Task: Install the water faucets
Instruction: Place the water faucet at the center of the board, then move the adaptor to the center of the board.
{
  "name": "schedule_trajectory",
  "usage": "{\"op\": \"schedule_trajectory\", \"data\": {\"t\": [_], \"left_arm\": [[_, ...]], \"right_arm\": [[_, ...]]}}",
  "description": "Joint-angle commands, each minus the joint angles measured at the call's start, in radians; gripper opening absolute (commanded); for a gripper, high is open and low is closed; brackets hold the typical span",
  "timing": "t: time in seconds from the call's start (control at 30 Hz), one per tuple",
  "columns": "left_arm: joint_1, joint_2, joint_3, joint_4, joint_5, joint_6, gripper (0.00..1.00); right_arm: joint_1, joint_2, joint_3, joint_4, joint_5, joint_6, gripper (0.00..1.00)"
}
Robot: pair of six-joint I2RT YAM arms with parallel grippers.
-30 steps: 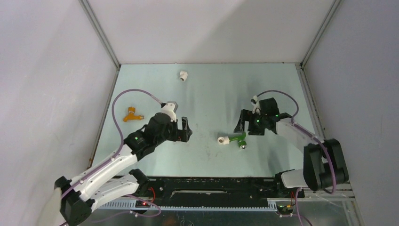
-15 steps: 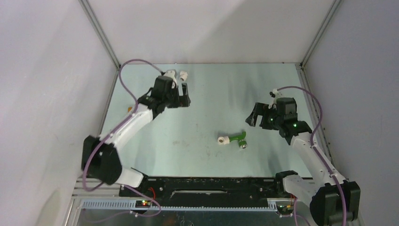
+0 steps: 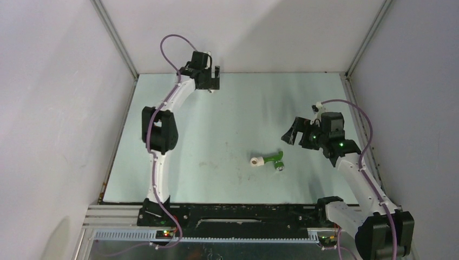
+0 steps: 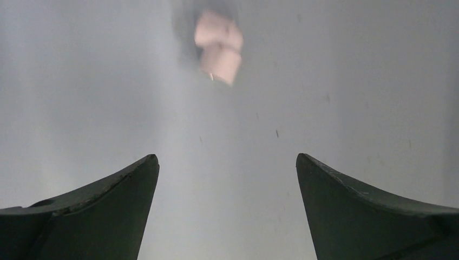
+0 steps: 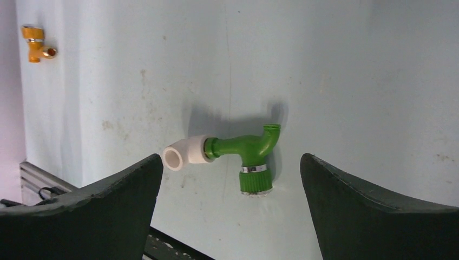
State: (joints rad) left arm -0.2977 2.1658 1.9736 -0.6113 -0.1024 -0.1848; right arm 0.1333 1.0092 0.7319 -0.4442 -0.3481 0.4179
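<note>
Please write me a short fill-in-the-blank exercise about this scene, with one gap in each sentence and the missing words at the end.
1. The green faucet is joined to a ____ elbow fitting.
2. The left gripper and the right gripper both have ____ jaws.
3. In the right wrist view, the orange faucet lies in the upper ____ corner.
4. The ____ arm reaches toward the loose fitting at the far edge of the table.

Missing words: white; open; left; left.

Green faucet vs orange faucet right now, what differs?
The green faucet has a white elbow fitting on one end; the orange faucet shows none. The green faucet lies mid-table, centred in the right wrist view; the orange faucet lies far off by the table edge. Both lie flat on the table.
</note>
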Motion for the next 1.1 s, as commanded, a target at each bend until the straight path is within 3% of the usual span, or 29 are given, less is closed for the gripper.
{"op": "schedule_trajectory", "data": {"t": [0.0, 0.1, 0.43, 0.9, 1.07], "left_arm": [[0.039, 0.196, 0.309, -0.104, 0.024, 0.041, 1.0], [0.052, 0.304, 0.437, -0.105, 0.072, 0.018, 0.99], [0.106, 0.406, 0.441, 0.053, 0.309, -0.216, 0.79], [0.122, 0.446, 0.481, 0.067, 0.232, -0.315, 0.7], [0.127, 0.457, 0.487, 0.086, 0.229, -0.355, 0.74]], "right_arm": [[-0.012, -0.038, 0.009, 0.051, -0.054, 0.043, 0.99], [-0.014, -0.045, 0.009, 0.067, -0.073, 0.066, 0.99], [-0.023, -0.05, 0.009, 0.105, -0.115, 0.122, 0.99], [-0.053, -0.044, 0.009, 0.122, -0.159, 0.133, 0.99], [-0.058, -0.035, 0.009, 0.126, -0.164, 0.13, 0.99]]}}
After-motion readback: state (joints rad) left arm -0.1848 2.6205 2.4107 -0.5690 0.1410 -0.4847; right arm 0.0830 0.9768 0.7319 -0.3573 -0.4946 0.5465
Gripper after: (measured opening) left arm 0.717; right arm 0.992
